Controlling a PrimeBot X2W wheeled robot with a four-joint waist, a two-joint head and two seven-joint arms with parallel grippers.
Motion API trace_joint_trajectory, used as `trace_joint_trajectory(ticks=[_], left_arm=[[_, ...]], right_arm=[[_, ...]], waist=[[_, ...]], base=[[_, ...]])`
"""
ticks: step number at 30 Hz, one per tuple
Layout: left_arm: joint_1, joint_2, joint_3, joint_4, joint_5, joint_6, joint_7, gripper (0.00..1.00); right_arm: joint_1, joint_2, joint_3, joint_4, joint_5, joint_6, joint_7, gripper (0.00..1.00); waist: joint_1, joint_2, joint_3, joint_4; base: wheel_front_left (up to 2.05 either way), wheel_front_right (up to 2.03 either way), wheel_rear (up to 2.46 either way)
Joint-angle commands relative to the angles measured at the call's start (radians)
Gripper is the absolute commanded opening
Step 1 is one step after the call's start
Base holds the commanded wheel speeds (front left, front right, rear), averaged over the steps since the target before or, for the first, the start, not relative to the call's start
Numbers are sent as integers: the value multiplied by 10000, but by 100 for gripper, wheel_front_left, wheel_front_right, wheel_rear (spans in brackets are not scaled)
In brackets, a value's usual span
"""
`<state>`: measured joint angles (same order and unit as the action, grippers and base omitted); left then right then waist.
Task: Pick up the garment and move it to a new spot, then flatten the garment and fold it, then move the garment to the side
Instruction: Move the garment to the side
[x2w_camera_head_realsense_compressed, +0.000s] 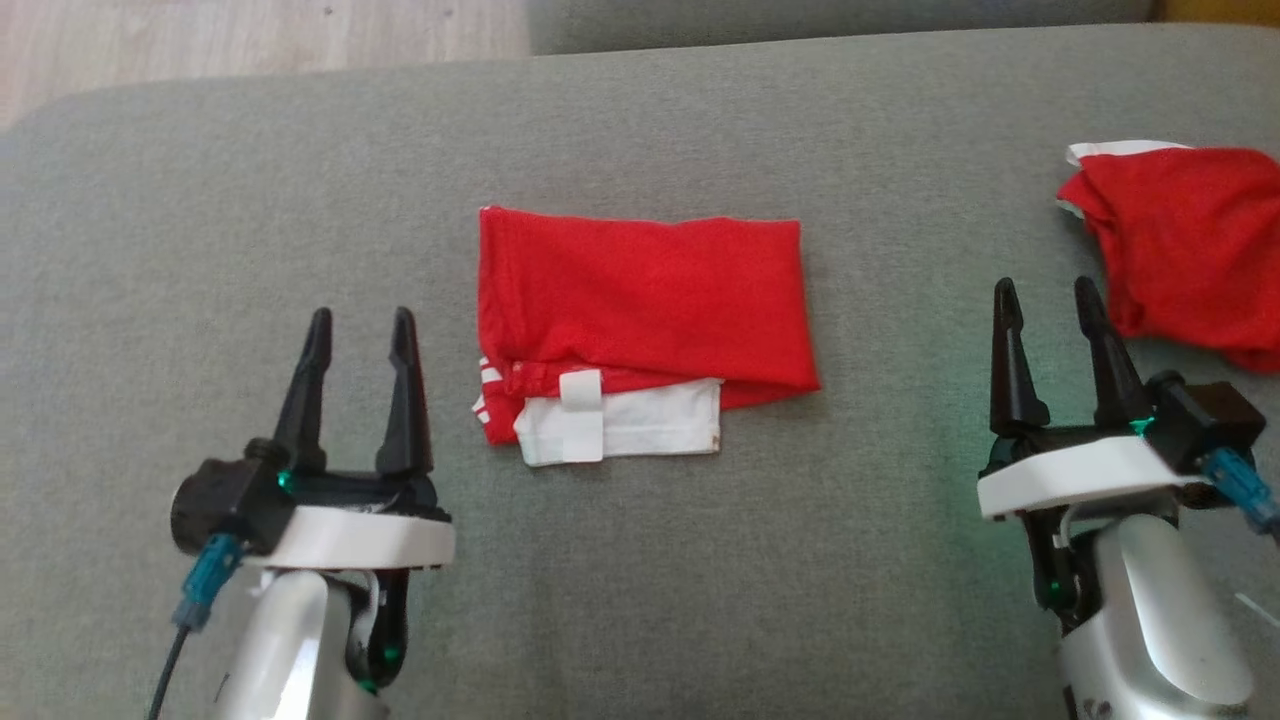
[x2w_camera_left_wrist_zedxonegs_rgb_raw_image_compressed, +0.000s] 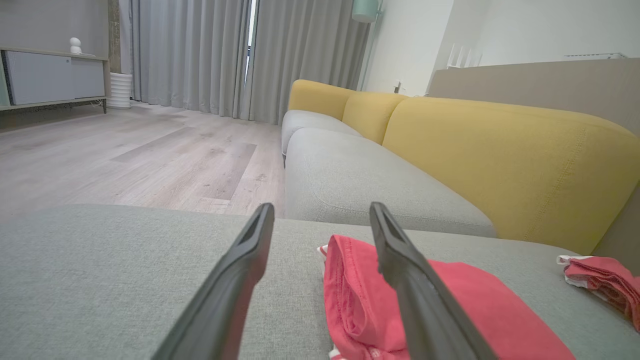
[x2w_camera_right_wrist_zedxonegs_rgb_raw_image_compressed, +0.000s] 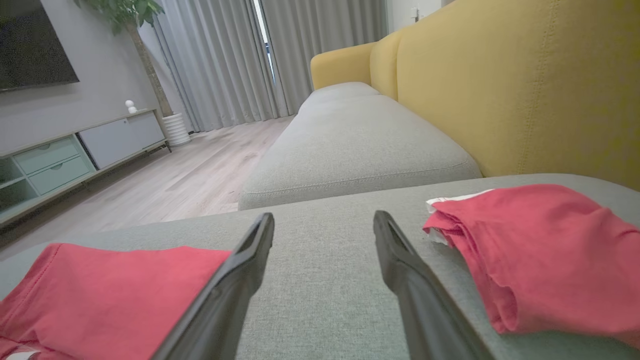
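A folded red mesh garment with a white hem (x2w_camera_head_realsense_compressed: 645, 310) lies flat in the middle of the head view on the grey woven fabric cushion (x2w_camera_head_realsense_compressed: 700, 560), with the white part showing along its lower edge. The left gripper (x2w_camera_head_realsense_compressed: 362, 318) sits at the lower left of that view, near the garment's left edge but apart from it. Its two dark fingers are spread wide and hold nothing. The right gripper (x2w_camera_head_realsense_compressed: 1044, 288) is at the lower right, well clear of the folded piece, and it too is spread wide and empty. Close to its fingertips, at the right edge of the frame, lies a second red garment (x2w_camera_head_realsense_compressed: 1190, 240), loosely bunched, with a bit of white at its top. In the left wrist view a mustard-yellow sofa back (x2w_camera_left_wrist_zedxonegs_rgb_raw_image_compressed: 500, 150) rises on the right behind the grey seat, with pale wooden floor (x2w_camera_left_wrist_zedxonegs_rgb_raw_image_compressed: 125, 155) and grey curtains (x2w_camera_left_wrist_zedxonegs_rgb_raw_image_compressed: 190, 55) in the upper left.
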<state>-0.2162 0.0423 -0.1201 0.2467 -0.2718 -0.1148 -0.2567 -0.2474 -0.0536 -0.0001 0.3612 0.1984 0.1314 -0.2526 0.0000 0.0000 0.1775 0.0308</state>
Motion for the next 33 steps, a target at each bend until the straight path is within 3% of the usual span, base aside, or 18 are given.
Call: trace_joint_trajectory(ticks=[1, 7, 21, 27, 28, 29, 30, 33], left_arm=[[-277, 80, 206, -321, 24, -31, -51, 100], [-465, 80, -210, -314, -256, -16, -51, 100], [-887, 79, -970, -125, -748, 183, -51, 100], [-982, 79, -1082, -117, -855, 272, -51, 100], [-978, 79, -1083, -119, -855, 283, -51, 100], [-972, 79, -1083, -115, -852, 293, -51, 100], [-967, 79, -1076, -105, -843, 301, -51, 100], [-969, 79, -996, -64, -799, 314, -51, 100]], right_arm=[[-250, 32, 251, -366, -108, -7, -91, 100], [-650, 33, 599, 430, -278, -7, -89, 100], [-2368, 33, 2140, 3414, 1526, -7, 769, 100], [-2955, 33, 3039, 4891, 1644, -7, 1006, 100], [-3023, 33, 3115, 5018, 1661, -7, 979, 85], [-3083, 33, 3179, 5133, 1695, -7, 945, 29], [-3148, 33, 3236, 5223, 1749, -7, 906, 0], [-3373, 33, 3374, 5343, 1785, -7, 635, 0]], waist=[[0, 0, 44, 125], [0, 0, 372, 674], [0, 0, 1057, 1873], [0, 0, 1159, 2079], [0, 0, 1158, 2073], [0, 0, 1150, 2061], [0, 0, 1139, 2036], [0, 0, 1059, 1880]], base=[[0, 0, 0], [0, 0, 0], [0, 0, 0], [0, 0, 0], [0, 0, 0], [0, 0, 0], [0, 0, 0], [0, 0, 0]])
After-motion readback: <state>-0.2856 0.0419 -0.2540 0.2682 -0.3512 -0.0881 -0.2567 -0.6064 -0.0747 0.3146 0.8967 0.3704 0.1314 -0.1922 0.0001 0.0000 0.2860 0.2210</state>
